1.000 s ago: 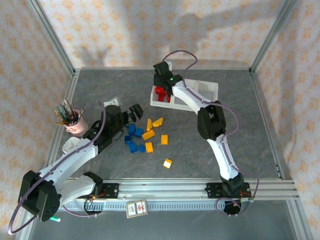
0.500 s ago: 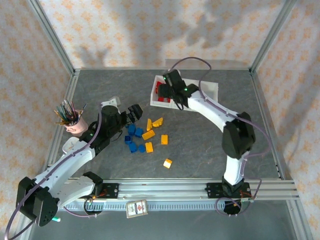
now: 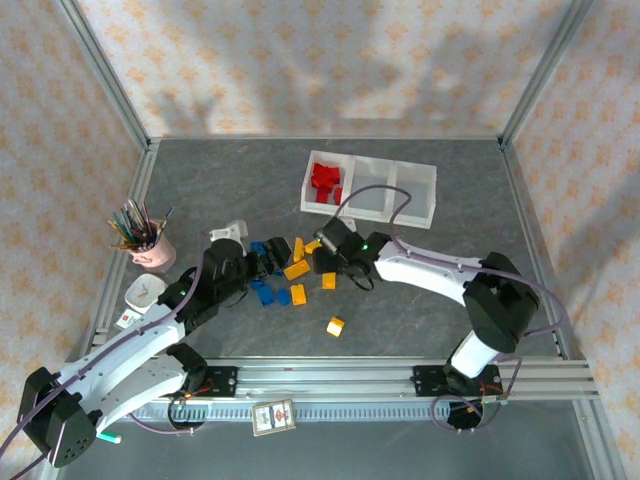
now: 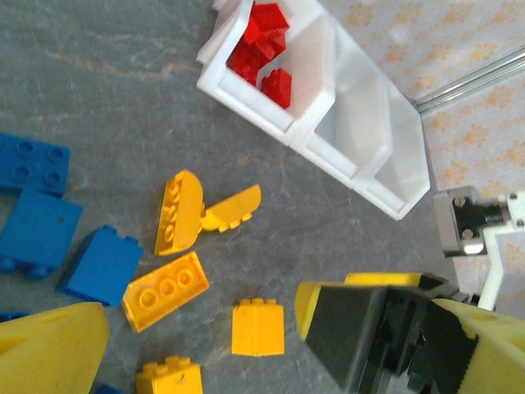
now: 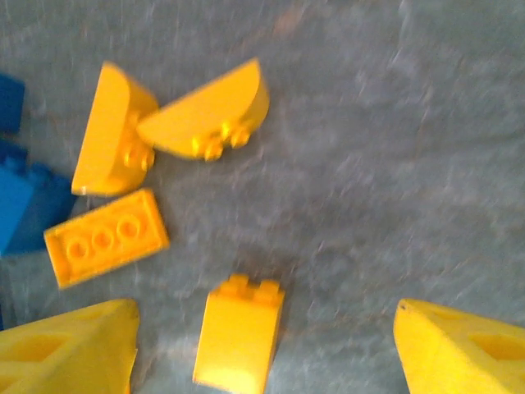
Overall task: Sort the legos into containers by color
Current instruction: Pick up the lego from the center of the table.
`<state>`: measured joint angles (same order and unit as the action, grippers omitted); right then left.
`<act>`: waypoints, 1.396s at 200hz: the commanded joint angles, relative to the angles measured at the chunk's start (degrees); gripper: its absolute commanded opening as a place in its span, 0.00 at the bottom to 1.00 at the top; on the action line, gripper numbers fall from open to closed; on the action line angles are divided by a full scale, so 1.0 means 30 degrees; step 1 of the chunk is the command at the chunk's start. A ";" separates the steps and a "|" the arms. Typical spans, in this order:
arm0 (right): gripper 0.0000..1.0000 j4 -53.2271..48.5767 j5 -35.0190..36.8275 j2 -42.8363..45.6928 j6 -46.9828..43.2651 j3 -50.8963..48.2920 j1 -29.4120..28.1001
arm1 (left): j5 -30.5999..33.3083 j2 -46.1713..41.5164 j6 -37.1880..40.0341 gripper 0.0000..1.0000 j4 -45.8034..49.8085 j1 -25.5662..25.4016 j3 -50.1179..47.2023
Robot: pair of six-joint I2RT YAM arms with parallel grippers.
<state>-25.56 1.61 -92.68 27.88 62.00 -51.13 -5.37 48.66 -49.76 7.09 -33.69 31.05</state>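
The containers [image 3: 415, 190] stand at the back, a white three-bin tray; red legos [image 3: 323, 181] lie in its left bin [image 4: 316, 103]. Loose yellow legos [image 3: 296, 268] and blue legos [image 3: 262, 292] are scattered mid-table. My right gripper [image 3: 322, 258] hangs open, low over the yellow ones, and a small yellow sloped brick [image 5: 239, 332] lies on the table between its fingers [image 5: 74, 349]. My left gripper [image 3: 273, 262] is open beside the blue legos [image 4: 37, 234], with nothing in it. That same yellow brick [image 4: 258, 327] also lies in front of it, next to the right gripper's black finger [image 4: 369, 328].
A pink cup of pens [image 3: 150, 248] and a small white object [image 3: 143, 292] stand at the left edge. One lone yellow brick [image 3: 335, 326] lies nearer the rail. Aluminium frame posts bound the table. The two grippers are close together.
My right arm swung from the tray's red bin down to the yellow legos, its jaws spreading wider. My left gripper crept toward the bricks.
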 commanded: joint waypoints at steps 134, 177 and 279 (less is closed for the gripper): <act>0.64 0.1956 0.1710 -0.3138 0.2838 -0.0130 -0.1485 | 0.1935 -0.0461 -0.1674 0.99 -0.0474 -0.0693 -0.1326; 0.50 0.2088 0.1746 -0.3440 0.2792 -0.0217 -0.1492 | 0.1876 -0.0117 -0.1419 0.99 -0.0518 -0.0714 -0.1027; 0.32 0.0970 0.2014 -0.0521 0.2432 -0.0159 -0.0511 | 0.1341 0.0746 -0.0759 0.99 -0.0759 -0.0711 0.0162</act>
<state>-20.51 5.37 -100.53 35.94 60.03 -54.87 -1.04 49.93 -53.89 6.59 -35.27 28.77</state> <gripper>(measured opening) 0.323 0.993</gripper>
